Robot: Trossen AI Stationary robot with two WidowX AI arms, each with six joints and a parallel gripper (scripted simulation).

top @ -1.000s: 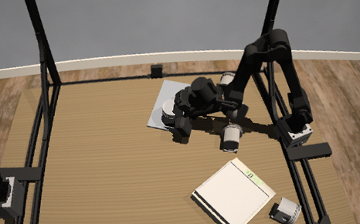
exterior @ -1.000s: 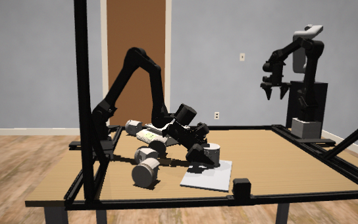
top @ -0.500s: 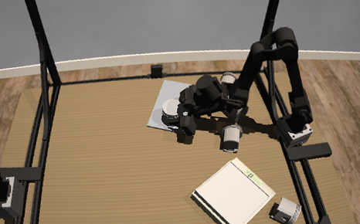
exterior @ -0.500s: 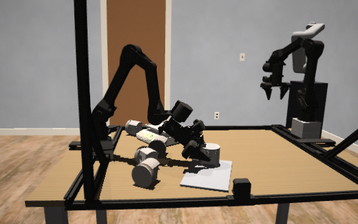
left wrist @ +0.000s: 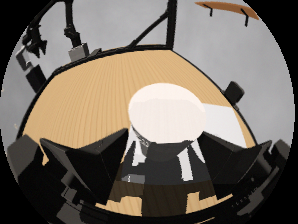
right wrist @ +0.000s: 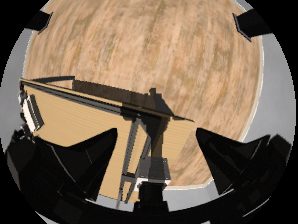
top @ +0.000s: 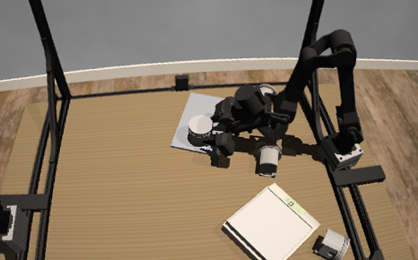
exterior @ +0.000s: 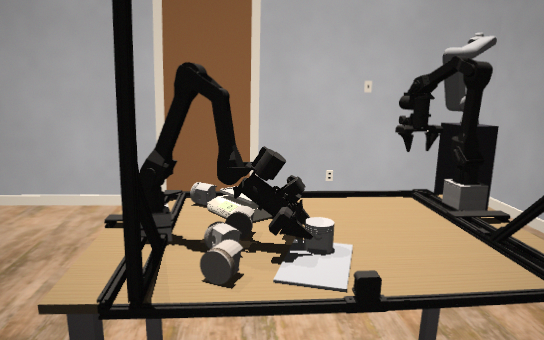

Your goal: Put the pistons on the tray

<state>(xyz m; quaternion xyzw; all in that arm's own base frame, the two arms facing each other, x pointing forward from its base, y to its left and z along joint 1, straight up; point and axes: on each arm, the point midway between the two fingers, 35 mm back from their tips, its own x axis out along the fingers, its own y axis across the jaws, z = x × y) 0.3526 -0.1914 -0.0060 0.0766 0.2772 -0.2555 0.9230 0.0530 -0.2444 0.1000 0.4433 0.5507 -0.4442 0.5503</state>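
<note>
One pale piston [top: 200, 125] [exterior: 319, 234] [left wrist: 167, 112] stands upright on the flat steel tray [top: 196, 102] [exterior: 320, 272] [left wrist: 227, 120]. My left gripper [left wrist: 164, 133] is open, low beside this piston; whether a finger touches it is unclear. Another piston [top: 269, 160] [exterior: 239, 224] lies between tray and scale. A piston [exterior: 222, 235] beside it is mostly hidden under the left arm in the top view. A further piston [top: 267, 90] [exterior: 220, 262] lies near the back rail. The fifth piston [top: 332, 246] [exterior: 203, 193] lies beyond the scale. My right gripper [exterior: 419, 149] [right wrist: 158, 132] is open and empty, high in the air.
The white scale [top: 269, 226] [exterior: 230, 206] bears nothing; its display seems to show 0. The left arm reaches over the pistons between its base and the tray. A black frame rail [top: 121, 92] [exterior: 240, 308] edges the bench, with a small black block [top: 181, 82] [exterior: 367, 286] near the tray.
</note>
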